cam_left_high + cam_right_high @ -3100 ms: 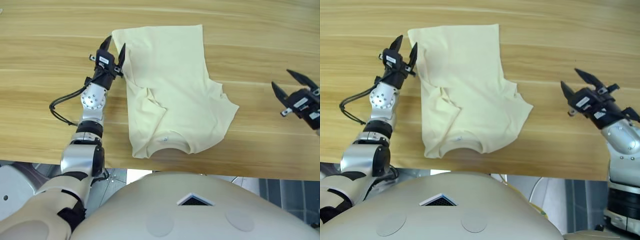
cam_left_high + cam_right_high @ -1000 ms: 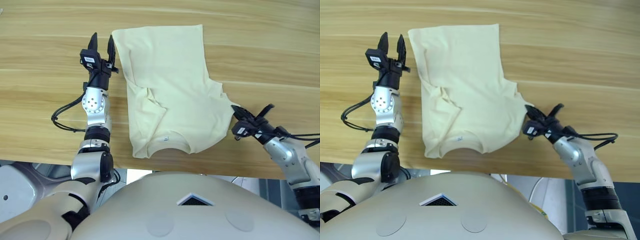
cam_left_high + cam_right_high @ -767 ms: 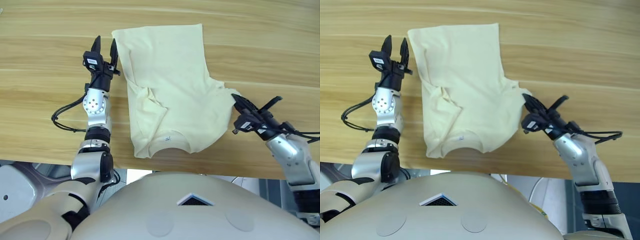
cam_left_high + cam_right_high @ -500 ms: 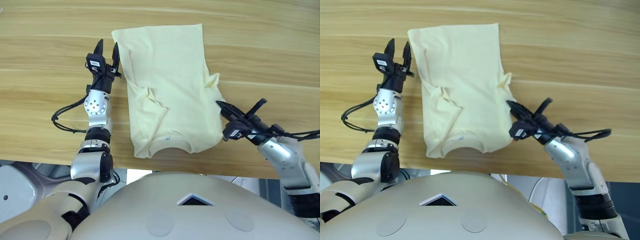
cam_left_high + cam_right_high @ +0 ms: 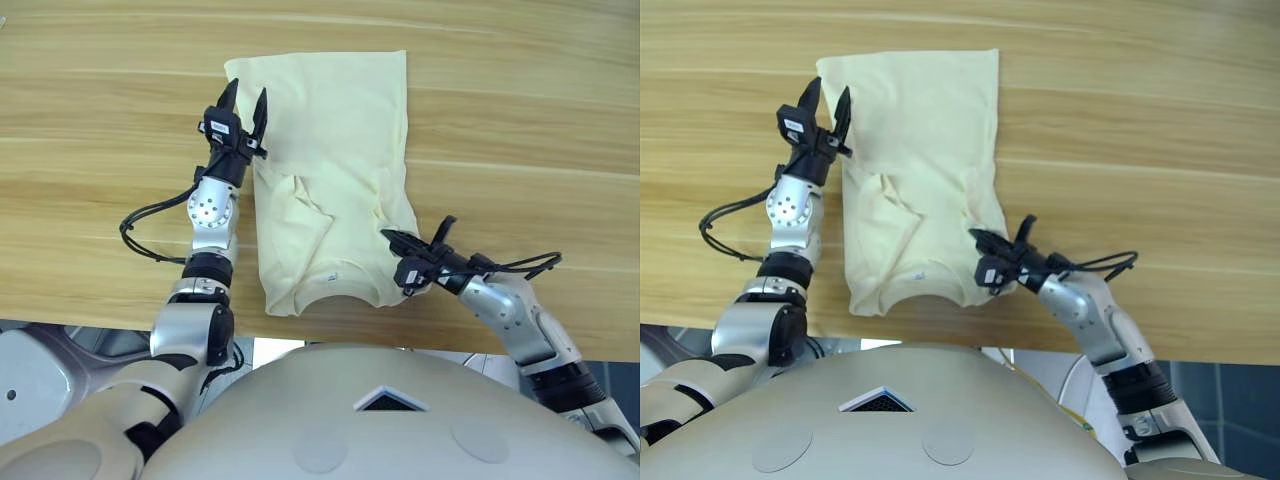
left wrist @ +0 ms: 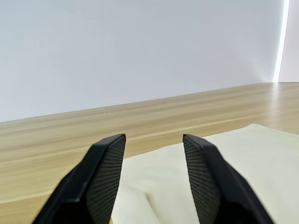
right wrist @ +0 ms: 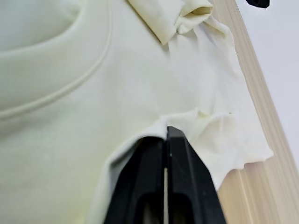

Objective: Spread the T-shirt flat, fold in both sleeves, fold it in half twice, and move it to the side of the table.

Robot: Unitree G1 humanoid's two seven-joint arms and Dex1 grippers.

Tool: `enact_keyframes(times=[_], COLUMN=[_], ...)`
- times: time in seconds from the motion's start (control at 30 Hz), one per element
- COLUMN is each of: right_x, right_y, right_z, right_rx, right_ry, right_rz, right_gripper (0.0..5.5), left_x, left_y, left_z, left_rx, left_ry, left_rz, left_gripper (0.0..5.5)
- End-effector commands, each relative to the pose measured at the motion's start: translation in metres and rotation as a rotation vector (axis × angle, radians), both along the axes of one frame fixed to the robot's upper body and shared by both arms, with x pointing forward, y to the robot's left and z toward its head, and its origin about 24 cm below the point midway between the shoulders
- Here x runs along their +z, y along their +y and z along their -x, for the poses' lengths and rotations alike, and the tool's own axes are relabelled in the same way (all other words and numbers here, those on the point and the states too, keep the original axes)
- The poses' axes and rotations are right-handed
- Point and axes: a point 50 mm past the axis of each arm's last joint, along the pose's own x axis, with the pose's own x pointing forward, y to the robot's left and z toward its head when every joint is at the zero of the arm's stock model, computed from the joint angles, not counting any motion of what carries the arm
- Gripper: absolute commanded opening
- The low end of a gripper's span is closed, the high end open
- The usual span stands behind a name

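The cream T-shirt [image 5: 335, 130] lies on the wooden table [image 5: 520, 120], collar [image 5: 340, 292] at the near edge and hem at the far side. Its left sleeve [image 5: 300, 205] is folded inward over the body. My right gripper [image 5: 390, 240] is low over the shirt's near right part, shut on the right sleeve [image 7: 210, 135], which it holds pulled in over the body. The fabric bunches at the closed fingertips [image 7: 174, 135]. My left gripper [image 5: 243, 98] stands open over the shirt's left edge toward the hem, nothing between its fingers [image 6: 105, 168].
Bare wood stretches to the left [image 5: 90, 150] and right of the shirt. The table's near edge [image 5: 520, 352] runs just below the collar. A plain wall [image 6: 140, 46] stands beyond the far edge.
My right gripper came in from the right, took hold of the right sleeve and drew it leftward over the shirt body. My left gripper shifted right onto the shirt's left edge, still open.
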Motion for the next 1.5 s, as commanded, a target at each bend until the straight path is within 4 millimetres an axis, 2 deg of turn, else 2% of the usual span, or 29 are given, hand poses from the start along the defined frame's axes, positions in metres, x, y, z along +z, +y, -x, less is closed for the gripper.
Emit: enact_keyframes(times=[0.03, 0.27, 0.4, 0.6, 0.7, 0.8, 1.17, 1.2, 1.27, 1.3, 1.37, 1.43, 1.5], right_x=[0.000, -0.003, -0.003, -0.002, 0.009, 0.021, 0.033, 0.033, 0.036, 0.040, 0.048, 0.048, 0.046], right_y=[-0.009, -0.011, -0.009, -0.004, 0.014, 0.021, 0.020, 0.016, -0.013, -0.033, -0.059, -0.070, -0.074], right_z=[-0.004, -0.004, -0.007, -0.010, 0.005, 0.012, 0.009, 0.007, -0.013, -0.025, -0.036, -0.041, -0.044], right_rx=[-0.064, -0.085, -0.100, -0.089, 0.023, 0.081, 0.131, 0.116, -0.001, -0.086, -0.186, -0.200, -0.191], right_ry=[0.026, 0.037, 0.036, 0.043, 0.055, 0.037, 0.018, 0.025, -0.014, -0.053, -0.091, -0.087, -0.072], right_rz=[-0.012, -0.007, -0.019, -0.037, -0.094, -0.112, -0.090, -0.090, -0.067, -0.048, -0.038, -0.019, -0.001], right_gripper=[0.25, 1.44, 1.44, 1.44, 1.44, 1.44, 1.44, 1.44, 1.44, 1.44, 1.44, 1.44, 1.44], left_x=[0.003, 0.008, 0.011, 0.013, 0.017, 0.017, 0.001, 0.001, 0.003, 0.007, 0.018, 0.031, 0.037], left_y=[-0.001, 0.007, 0.017, 0.031, 0.042, 0.042, 0.036, 0.037, 0.047, 0.060, 0.088, 0.113, 0.124], left_z=[-0.001, 0.004, 0.013, 0.014, 0.010, 0.007, 0.010, 0.013, 0.032, 0.046, 0.066, 0.082, 0.097], left_rx=[-0.014, -0.057, -0.105, -0.139, -0.135, -0.139, -0.154, -0.180, -0.291, -0.357, -0.420, -0.434, -0.484], left_ry=[-0.009, -0.033, -0.042, -0.040, -0.032, -0.027, 0.027, 0.027, 0.012, 0.008, 0.021, 0.025, 0.038], left_rz=[-0.009, -0.006, -0.013, -0.070, -0.065, -0.047, -0.032, -0.055, -0.176, -0.269, -0.400, -0.489, -0.585], left_gripper=[2.30, 2.30, 2.30, 2.30, 2.30, 2.30, 2.30, 2.30, 2.30, 2.30, 2.30, 2.30, 2.30])
